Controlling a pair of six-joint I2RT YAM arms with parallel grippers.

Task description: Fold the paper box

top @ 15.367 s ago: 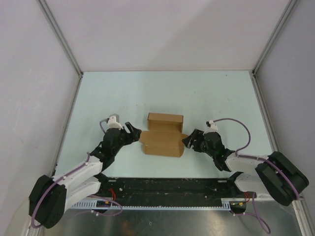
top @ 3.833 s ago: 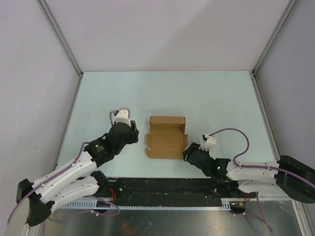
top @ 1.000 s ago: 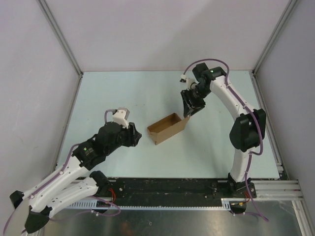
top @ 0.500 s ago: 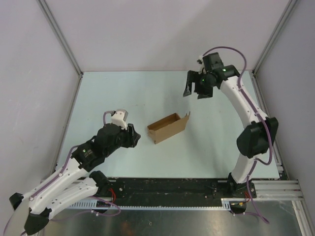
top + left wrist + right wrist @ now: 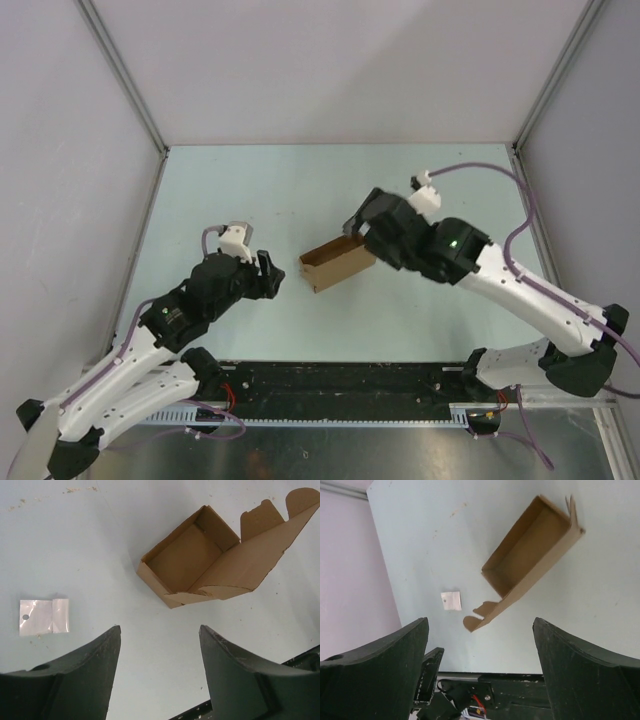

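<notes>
The paper box (image 5: 335, 265) is a small brown carton lying slantwise on the pale table, its top open. In the left wrist view the paper box (image 5: 192, 562) shows its bare inside, with the lid flap and its tabs standing up along the right side. My left gripper (image 5: 272, 276) is open just left of the box, apart from it, with only table between its fingers (image 5: 160, 628). My right gripper (image 5: 362, 232) hovers above the box's right end, jaws wide and holding nothing. From there the paper box (image 5: 530, 555) lies well below the gripper (image 5: 480, 621).
A small white scrap of paper (image 5: 44, 616) lies on the table left of the box, also seen as a white scrap (image 5: 451, 600) in the right wrist view. The black base rail (image 5: 340, 382) runs along the near edge. Grey walls enclose the table.
The right arm has swung from the back right down over the box's right end and its jaws have spread wide. The left jaws have narrowed a little. The box has stayed put.
</notes>
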